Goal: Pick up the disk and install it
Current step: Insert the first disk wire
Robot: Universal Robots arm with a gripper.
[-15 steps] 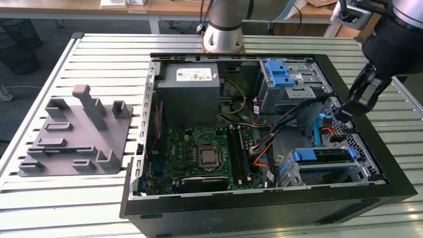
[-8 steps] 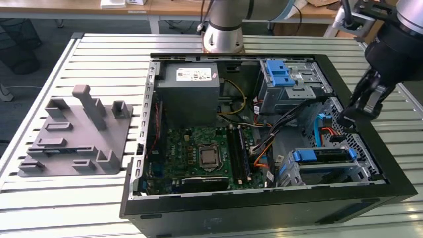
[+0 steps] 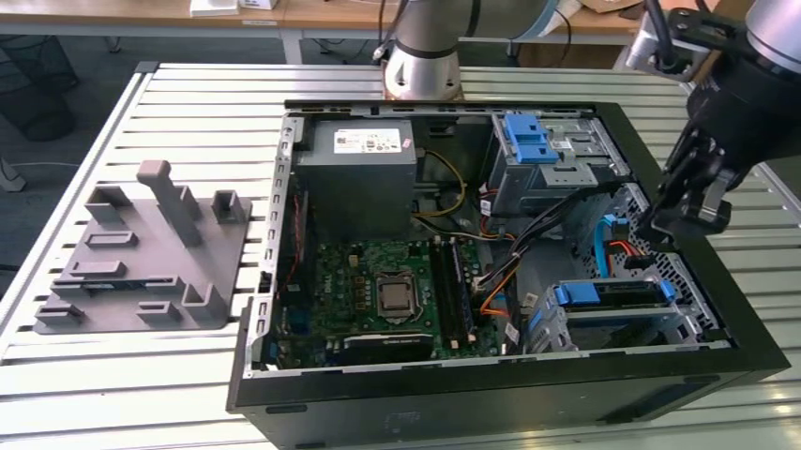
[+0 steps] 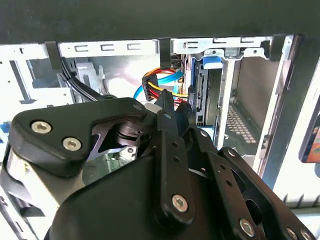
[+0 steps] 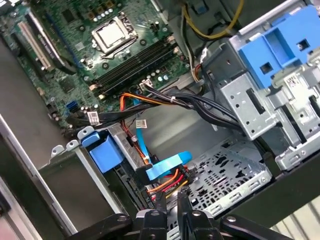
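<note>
The disk (image 3: 610,298) stands on edge in the lower drive bay at the front right of the open computer case (image 3: 701,253), its blue plastic end facing up. Both wrist views show that blue end (image 5: 102,151) (image 4: 210,61), with a light-blue flat cable (image 5: 167,165) and red, yellow and orange wires (image 4: 160,82) beside the bay. My gripper (image 3: 659,223) hangs just above the case's right wall, a short way behind the bay. Its black fingertips (image 5: 161,200) stand close together with nothing between them, and the closed gripper (image 4: 172,102) points into the case.
A grey power-supply box (image 3: 363,178) sits at the back of the case, the green motherboard (image 3: 388,295) in the middle, and an upper metal drive cage with a blue latch (image 3: 532,141) at the back right. A grey moulded fixture (image 3: 144,253) lies on the slatted table at the exterior view's left.
</note>
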